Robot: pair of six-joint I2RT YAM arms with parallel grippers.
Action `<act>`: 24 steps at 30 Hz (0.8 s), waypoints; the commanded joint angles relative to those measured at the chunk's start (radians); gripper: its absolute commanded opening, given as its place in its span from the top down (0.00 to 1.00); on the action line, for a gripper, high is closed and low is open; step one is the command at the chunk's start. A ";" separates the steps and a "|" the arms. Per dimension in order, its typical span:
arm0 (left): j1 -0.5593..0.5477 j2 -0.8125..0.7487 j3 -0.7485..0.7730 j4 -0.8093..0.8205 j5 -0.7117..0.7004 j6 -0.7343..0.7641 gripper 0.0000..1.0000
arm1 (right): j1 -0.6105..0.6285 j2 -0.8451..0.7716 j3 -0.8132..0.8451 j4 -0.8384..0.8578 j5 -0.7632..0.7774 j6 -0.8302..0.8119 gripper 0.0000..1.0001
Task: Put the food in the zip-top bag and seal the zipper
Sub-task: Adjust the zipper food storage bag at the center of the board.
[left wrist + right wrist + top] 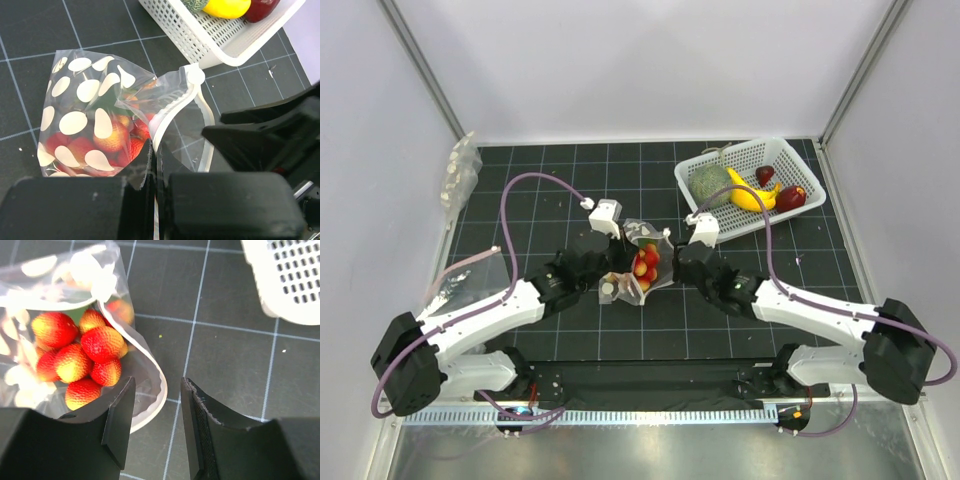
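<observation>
The zip-top bag (638, 262), clear with white dots, lies on the mat between both arms, its mouth gaping. The food (646, 264), red and yellow-green fruits, sits inside it, seen through the dotted film (85, 115) in the left wrist view and directly (85, 357) in the right wrist view. My left gripper (156, 167) is shut on the bag's mouth edge at the zipper (176, 106). My right gripper (157, 412) is open, and the curved zipper rim (150, 365) runs under the gap between its fingers, near the left finger. Seen from above, the grippers flank the bag, left (612, 277) and right (673, 262).
A white basket (790, 160) at the back right holds a green vegetable (712, 183), a banana (752, 197) and dark red pieces; its corner (220, 45) is close beyond the bag. Clear bags (460, 280) lie at the left edge (460, 170) and by the left arm.
</observation>
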 commanded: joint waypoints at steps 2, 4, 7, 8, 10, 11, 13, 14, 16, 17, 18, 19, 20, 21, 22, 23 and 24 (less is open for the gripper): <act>0.003 -0.014 -0.002 0.068 -0.005 0.007 1.00 | 0.000 0.072 0.058 -0.027 -0.001 0.032 0.52; 0.003 -0.031 -0.007 0.059 -0.040 0.007 1.00 | 0.000 0.115 0.082 -0.058 0.004 0.069 0.52; 0.003 -0.059 -0.022 0.061 -0.071 0.004 1.00 | 0.000 0.155 0.099 -0.075 -0.001 0.095 0.54; 0.003 -0.066 -0.025 0.062 -0.080 0.004 1.00 | 0.000 0.163 0.101 -0.070 -0.010 0.094 0.60; 0.003 -0.080 -0.030 0.064 -0.080 0.002 1.00 | 0.002 0.160 0.110 -0.070 -0.028 0.089 0.86; 0.003 -0.083 -0.030 0.064 -0.080 0.007 1.00 | 0.002 0.148 0.113 -0.073 -0.030 0.085 0.99; 0.003 -0.094 -0.021 0.058 -0.080 0.016 1.00 | 0.000 0.078 0.118 -0.075 -0.018 0.063 0.99; 0.003 -0.097 -0.015 0.047 -0.077 0.036 1.00 | 0.002 0.051 0.122 -0.070 -0.019 0.054 0.99; 0.003 -0.094 0.039 0.007 -0.089 0.056 1.00 | 0.002 0.007 0.199 -0.090 -0.039 0.025 0.99; 0.003 -0.083 0.062 -0.061 -0.100 0.057 1.00 | 0.002 0.000 0.249 -0.163 -0.066 0.014 0.99; 0.003 -0.074 0.083 -0.085 -0.102 0.047 1.00 | 0.002 0.009 0.304 -0.208 -0.090 0.003 0.99; 0.002 -0.068 0.111 -0.099 -0.088 0.042 1.00 | 0.002 0.022 0.423 -0.290 -0.113 -0.009 0.99; 0.003 -0.053 0.117 -0.108 -0.073 0.033 1.00 | 0.002 0.046 0.476 -0.321 -0.157 -0.018 0.99; 0.003 -0.047 0.119 -0.108 -0.030 0.016 1.00 | 0.002 0.052 0.518 -0.335 -0.188 -0.024 0.99; 0.003 -0.040 0.122 -0.108 -0.016 0.005 1.00 | 0.005 0.056 0.570 -0.335 -0.212 -0.029 0.99; 0.002 -0.033 0.125 -0.108 -0.001 -0.002 1.00 | 0.007 0.063 0.592 -0.335 -0.247 -0.027 0.99; 0.003 -0.033 0.127 -0.108 0.012 -0.007 1.00 | 0.007 0.068 0.610 -0.341 -0.254 -0.026 0.99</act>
